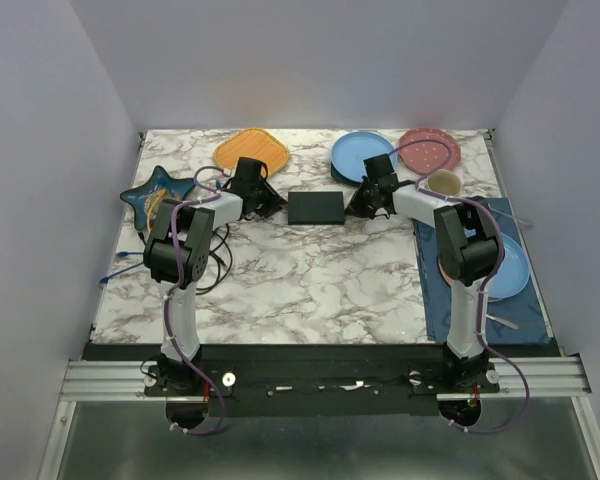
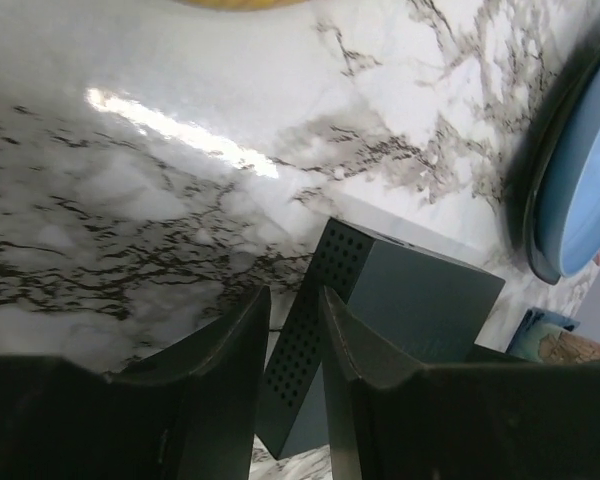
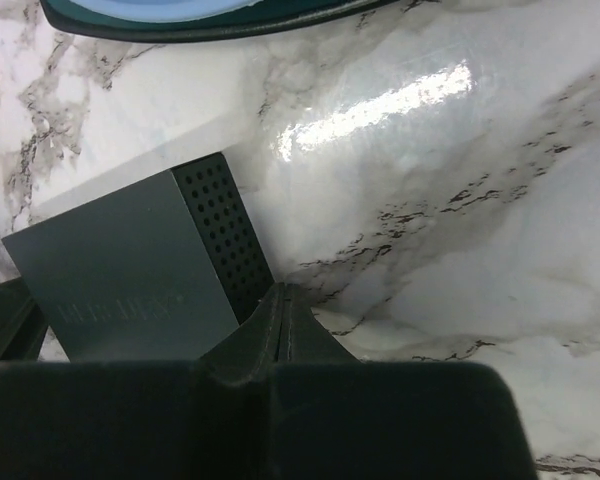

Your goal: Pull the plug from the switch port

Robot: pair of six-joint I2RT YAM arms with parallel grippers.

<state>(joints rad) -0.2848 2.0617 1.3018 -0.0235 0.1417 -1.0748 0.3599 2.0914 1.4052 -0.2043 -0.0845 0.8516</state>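
The switch (image 1: pixel 315 207), a flat matte-black box, lies at the middle back of the marble table. My left gripper (image 1: pixel 272 205) is at its left end and my right gripper (image 1: pixel 357 203) at its right end. In the left wrist view my gripper (image 2: pixel 295 292) is open by a narrow gap with nothing in it, and the switch's perforated end (image 2: pixel 315 330) shows just beyond it. In the right wrist view my gripper (image 3: pixel 283 288) is shut and empty, its tip beside the perforated end of the switch (image 3: pixel 120 280). No plug or port shows in any view.
An orange plate (image 1: pixel 252 150), a blue plate (image 1: pixel 363 155), a pink plate (image 1: pixel 429 148) and a small cup (image 1: pixel 444 183) stand at the back. A teal star dish (image 1: pixel 158 193) is at the left. A dark blue mat (image 1: pixel 475 295) holds another blue plate (image 1: pixel 510 268). A blue cable (image 1: pixel 120 262) lies at the left edge.
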